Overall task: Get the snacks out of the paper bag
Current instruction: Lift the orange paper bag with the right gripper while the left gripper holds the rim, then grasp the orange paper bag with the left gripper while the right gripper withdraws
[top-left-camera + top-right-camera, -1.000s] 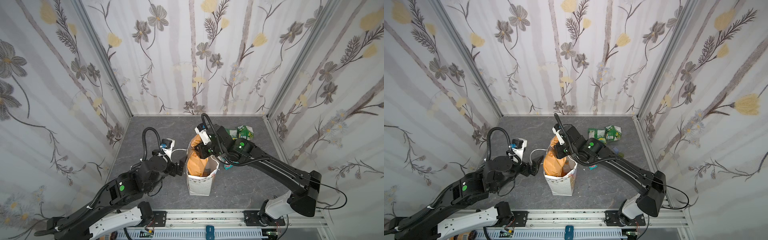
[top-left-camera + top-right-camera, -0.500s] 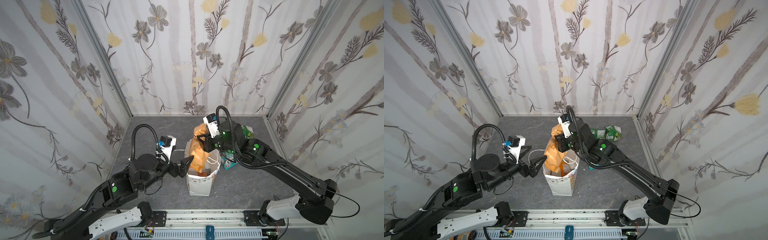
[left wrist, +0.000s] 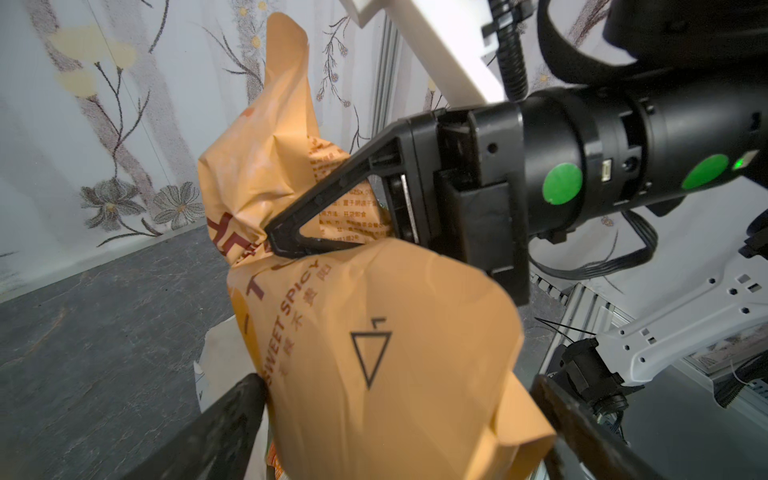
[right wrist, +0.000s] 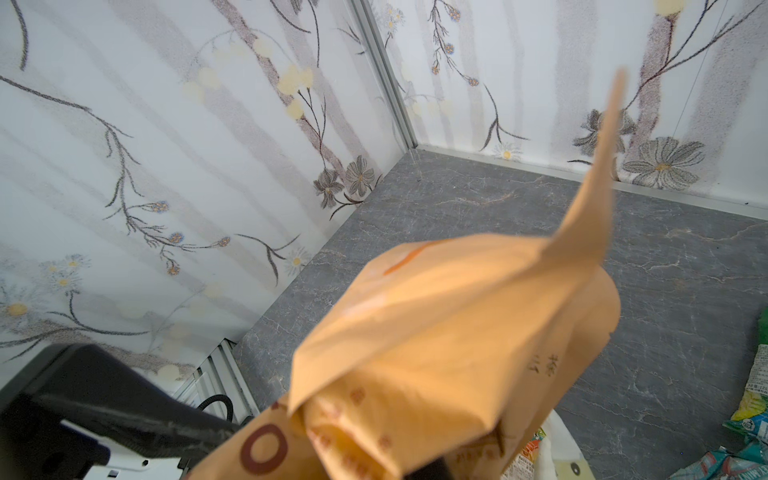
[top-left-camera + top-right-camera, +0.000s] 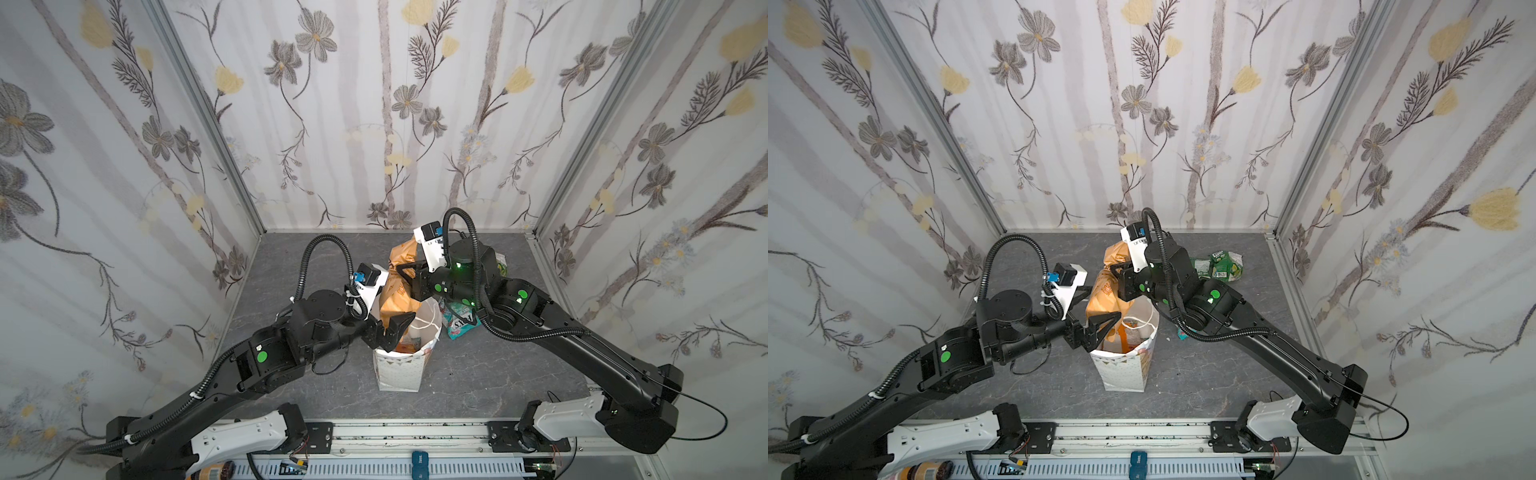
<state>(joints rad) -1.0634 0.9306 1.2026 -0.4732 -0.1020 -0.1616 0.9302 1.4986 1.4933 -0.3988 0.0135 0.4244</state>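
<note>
1. The tall white paper gift bag with a triangle-bunting print (image 5: 401, 370) (image 5: 1125, 370) stands upright on the grey stone-patterned desk (image 5: 291, 257), near the middle of its front edge, with its mouth open.
2. The right gripper (image 5: 402, 272) (image 5: 1116, 272) (image 3: 276, 243) is pinched tight on a large flat tan-orange pouch (image 5: 400, 293) (image 5: 1105, 293) (image 3: 374, 353) (image 4: 457, 332), and we see the paper crumpled at the tips in the left wrist view.
3. The pouch hangs above the bag. Its lower end is level with the bag's mouth at the left rim, and we cannot tell whether it clears the rim.
4. The left gripper (image 5: 392, 328) (image 5: 1100, 328) (image 3: 395, 415) has its jaws spread wide, one on each side of the pouch's lower part. One finger (image 3: 224, 415) lies right against the paper, but we cannot tell whether they touch.
5. Inside the bag we see a small orange-and-white packet (image 5: 1121, 338).
6. Two crinkly green packets (image 5: 1219, 266) lie on the desk near its far right corner.
7. A teal packet (image 5: 459, 322) (image 5: 1183, 332) lies on the desk just right of the bag, partly under the right arm.
</note>
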